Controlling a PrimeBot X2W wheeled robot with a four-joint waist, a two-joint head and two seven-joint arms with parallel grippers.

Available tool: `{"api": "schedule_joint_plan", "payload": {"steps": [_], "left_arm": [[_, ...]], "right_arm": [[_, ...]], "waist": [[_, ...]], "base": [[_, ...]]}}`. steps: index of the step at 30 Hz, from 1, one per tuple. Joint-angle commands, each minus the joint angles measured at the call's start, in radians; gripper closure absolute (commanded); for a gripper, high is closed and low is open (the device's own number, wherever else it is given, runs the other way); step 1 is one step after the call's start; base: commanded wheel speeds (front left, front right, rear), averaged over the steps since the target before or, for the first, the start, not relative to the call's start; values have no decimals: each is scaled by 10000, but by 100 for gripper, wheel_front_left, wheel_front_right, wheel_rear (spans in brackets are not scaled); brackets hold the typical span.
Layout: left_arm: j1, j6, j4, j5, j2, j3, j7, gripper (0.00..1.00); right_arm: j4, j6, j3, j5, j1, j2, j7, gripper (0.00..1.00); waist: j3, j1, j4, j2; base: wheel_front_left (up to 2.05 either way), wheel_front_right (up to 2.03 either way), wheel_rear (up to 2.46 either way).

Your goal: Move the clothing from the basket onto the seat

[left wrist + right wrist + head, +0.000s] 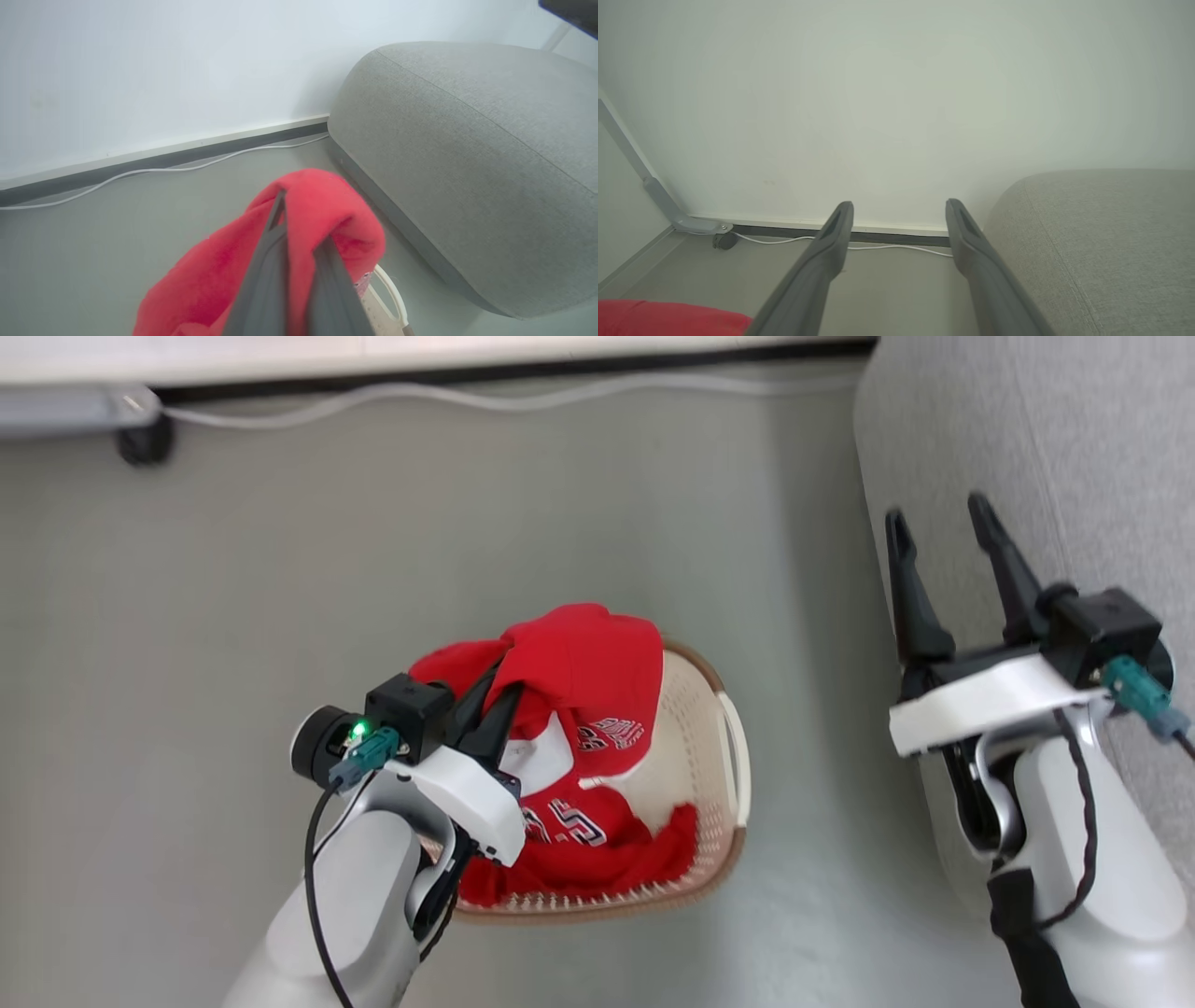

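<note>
Now the left gripper [504, 695] is clamped on the red clothing [579, 663], which drapes over its fingers above the basket [691, 709]

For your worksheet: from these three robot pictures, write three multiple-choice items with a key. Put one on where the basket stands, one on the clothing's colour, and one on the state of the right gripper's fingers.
1. Where does the basket stand?
A) On the sofa
B) On the floor, left of the sofa in the head view
C) Behind the sofa

2. What is the main colour of the clothing?
A) Red
B) Blue
C) Green

3. How do the fingers of the right gripper stand?
A) Shut on cloth
B) Shut, empty
C) Wide apart, holding nothing

Key:
1 B, the basket sits on grey floor beside the sofa's side.
2 A, the cloth is red with white trim.
3 C, the right wrist view shows a clear gap between the fingers.
</note>
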Motion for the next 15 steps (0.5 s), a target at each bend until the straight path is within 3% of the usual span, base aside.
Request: {"api": "schedule_joint_plan", "payload": {"steps": [1, 15], "left_arm": [[149, -45, -355, 89, 69, 391, -53, 100], [963, -69, -1497, 384, -60, 1167, -53, 100]], "right_arm": [[-151, 40, 112, -88, 267, 89, -57, 0], [298, 40, -25, 79, 1792, 45, -57, 0]], "waist": [[-839, 0, 541, -1], [-2775, 0, 1194, -1]], "base": [[0, 0, 0], [0, 0, 0]]}}
